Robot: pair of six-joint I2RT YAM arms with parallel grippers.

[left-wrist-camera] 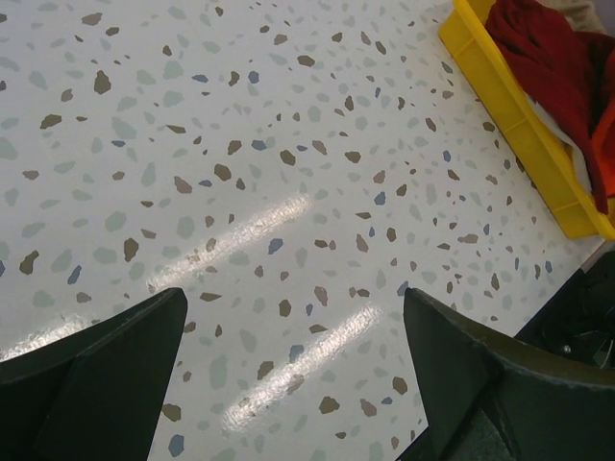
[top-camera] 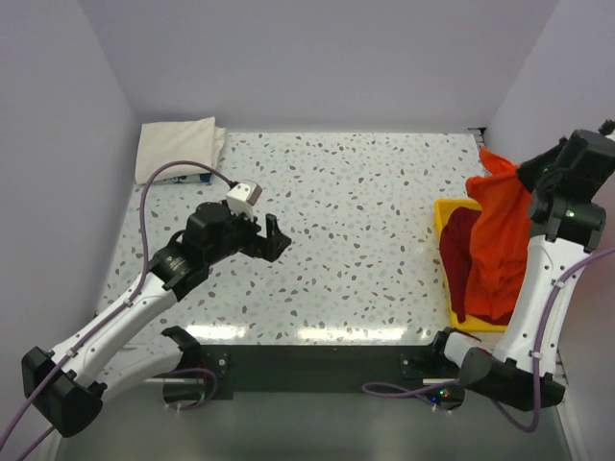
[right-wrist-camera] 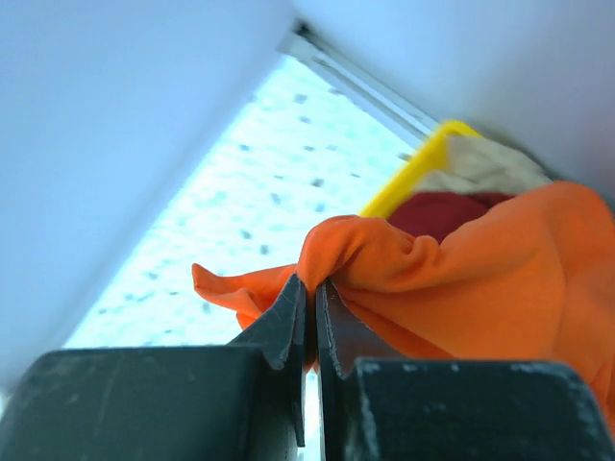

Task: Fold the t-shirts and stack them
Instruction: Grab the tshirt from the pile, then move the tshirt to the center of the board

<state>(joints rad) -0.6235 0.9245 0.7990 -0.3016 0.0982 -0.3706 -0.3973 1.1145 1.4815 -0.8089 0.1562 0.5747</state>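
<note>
Bright orange cloth t-shirt (top-camera: 500, 235) hangs wrinkled, clamped in the right gripper (right-wrist-camera: 310, 286) over the yellow plastic tray (top-camera: 444, 217); left gripper (left-wrist-camera: 295, 300) stands open.

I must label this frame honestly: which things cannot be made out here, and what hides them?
Top view: the dark red t-shirt is mostly covered by the orange t-shirt; outline hidden.
Top view: the jaws of the right gripper are buried in orange cloth.
Right wrist view: the cream fabric in the yellow tray is blurred and half hidden behind the shirts.
Top view: a blue-white item under the folded cream cloth is too small to name.
</note>
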